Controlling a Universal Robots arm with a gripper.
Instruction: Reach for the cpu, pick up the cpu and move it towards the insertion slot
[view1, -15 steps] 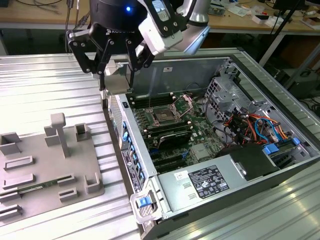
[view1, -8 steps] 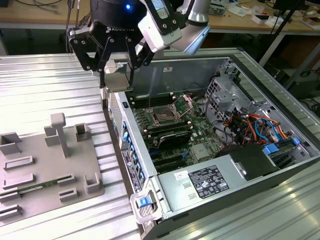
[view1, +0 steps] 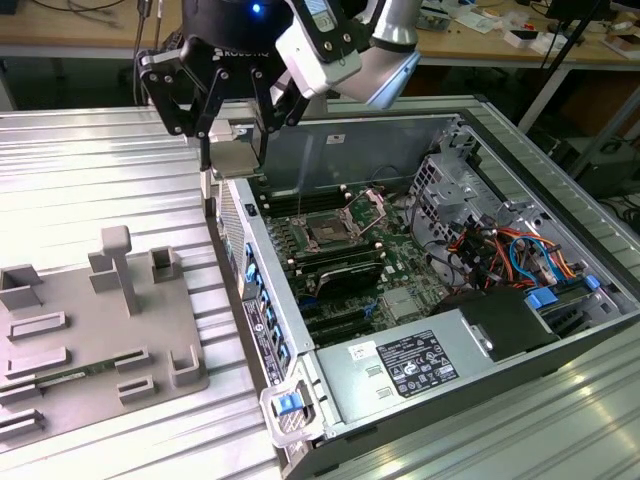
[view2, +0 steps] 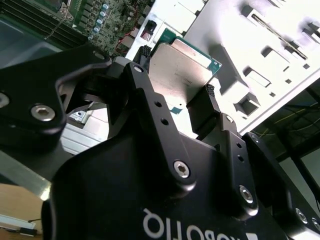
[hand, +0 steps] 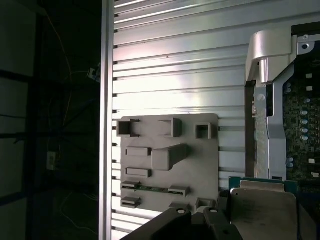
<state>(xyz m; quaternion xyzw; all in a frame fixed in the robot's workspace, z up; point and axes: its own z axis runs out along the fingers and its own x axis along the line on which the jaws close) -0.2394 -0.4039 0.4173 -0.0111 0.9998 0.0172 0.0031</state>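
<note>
The cpu (view1: 238, 158), a pale silvery square chip with a thin green rim, hangs in the air, and my gripper (view1: 234, 140) is shut on it. In the second wrist view the two black fingertips (view2: 143, 53) press on opposite edges of the cpu (view2: 182, 62). The first wrist view shows the cpu (hand: 262, 212) over the case's edge. The insertion slot (view1: 328, 232) lies on the green board inside the open computer case, its metal bracket swung up. I hold the cpu above the case's side wall, toward the exterior view's left of the slot.
A grey fixture plate (view1: 95, 320) with raised holders lies on the ribbed metal table, and a green memory stick (hand: 152, 188) rests in it. Inside the case are the power supply (view1: 420, 365), a drive cage (view1: 450, 185) and orange and blue cables (view1: 500, 250). The case walls stand tall.
</note>
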